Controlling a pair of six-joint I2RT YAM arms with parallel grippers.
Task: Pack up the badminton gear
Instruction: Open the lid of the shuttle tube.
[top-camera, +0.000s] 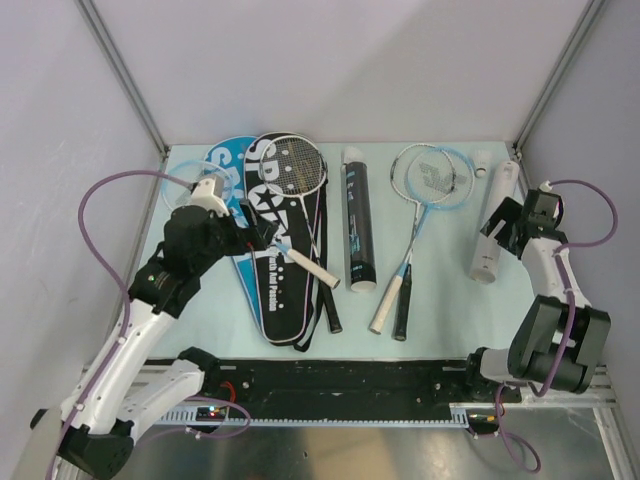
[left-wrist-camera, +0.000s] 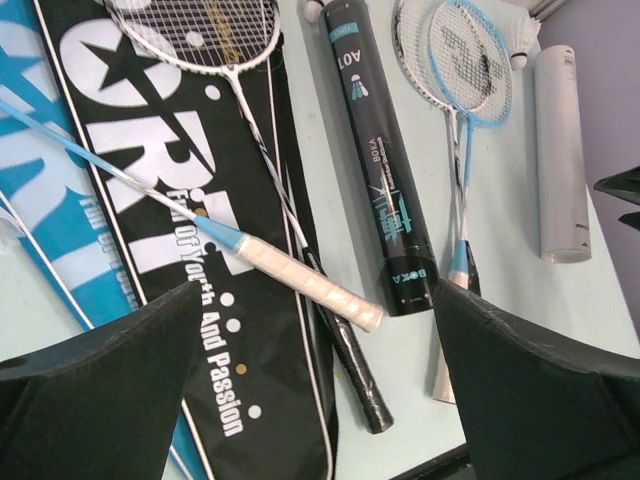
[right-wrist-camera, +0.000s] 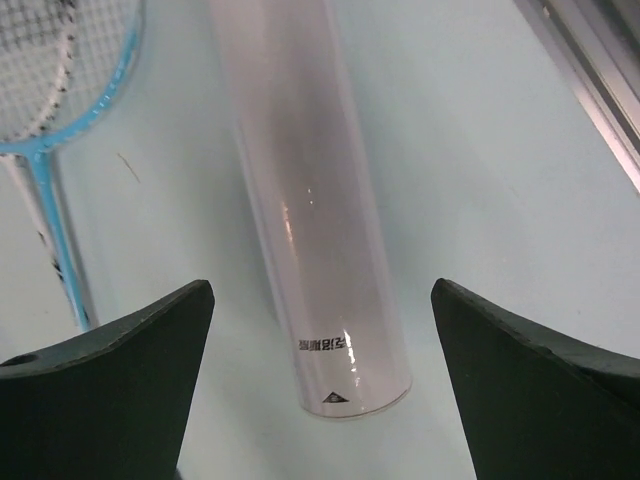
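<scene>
Right wrist view: the white tube (right-wrist-camera: 315, 230) is seen laid on the bench (right-wrist-camera: 480, 200) along the 12-to-6 line, centred at 12 o'clock between the spread jaws of the released right pincer (right-wrist-camera: 320, 300), seemingly untouched, while the left pincer (left-wrist-camera: 315, 300), likewise released, is held well apart.

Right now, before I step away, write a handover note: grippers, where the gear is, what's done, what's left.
Left gripper: open, empty, above the black cover.
Right gripper: open, straddling the white tube, not gripping.
Gear: white-handled racket and black-handled racket lie on the black cover; blue cover partly under it; black tube mid-table; two more rackets right of that; shuttlecock loose near the white tube's far end.
Done: nothing packed.
Left: rackets into covers, shuttlecock into a tube.
</scene>
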